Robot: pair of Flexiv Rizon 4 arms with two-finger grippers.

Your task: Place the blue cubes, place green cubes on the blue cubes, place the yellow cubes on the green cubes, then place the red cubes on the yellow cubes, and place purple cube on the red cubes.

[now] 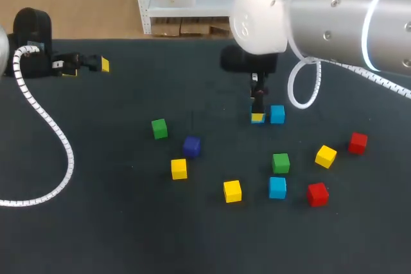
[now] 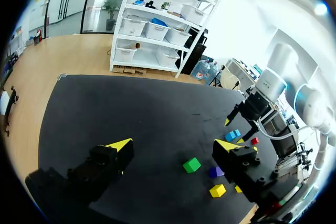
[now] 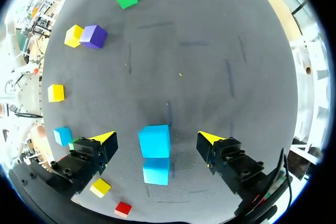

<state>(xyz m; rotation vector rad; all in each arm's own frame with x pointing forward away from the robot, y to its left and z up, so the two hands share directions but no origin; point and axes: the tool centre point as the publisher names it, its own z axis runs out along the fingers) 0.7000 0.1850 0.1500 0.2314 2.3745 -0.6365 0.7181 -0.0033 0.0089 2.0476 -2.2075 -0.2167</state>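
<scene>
Two blue cubes lie side by side on the dark table. One blue cube (image 1: 277, 114) (image 3: 156, 170) is in plain sight, while the other (image 3: 154, 140) sits under my right gripper (image 1: 258, 115) (image 3: 156, 139). That gripper hangs over the pair, open, with its yellow tips wide on either side and touching neither. Closer to the front are a third blue cube (image 1: 277, 187), two green cubes (image 1: 159, 128) (image 1: 280, 163), three yellow cubes (image 1: 179, 169) (image 1: 232, 191) (image 1: 325, 156), two red cubes (image 1: 358, 142) (image 1: 317, 194) and a purple cube (image 1: 191, 146). My left gripper (image 1: 88, 67) (image 2: 174, 145) is open and empty at the far left.
A white coiled cable (image 1: 48, 126) from the left arm lies across the table's left side. The right arm's white body (image 1: 321, 14) hangs over the back right of the table.
</scene>
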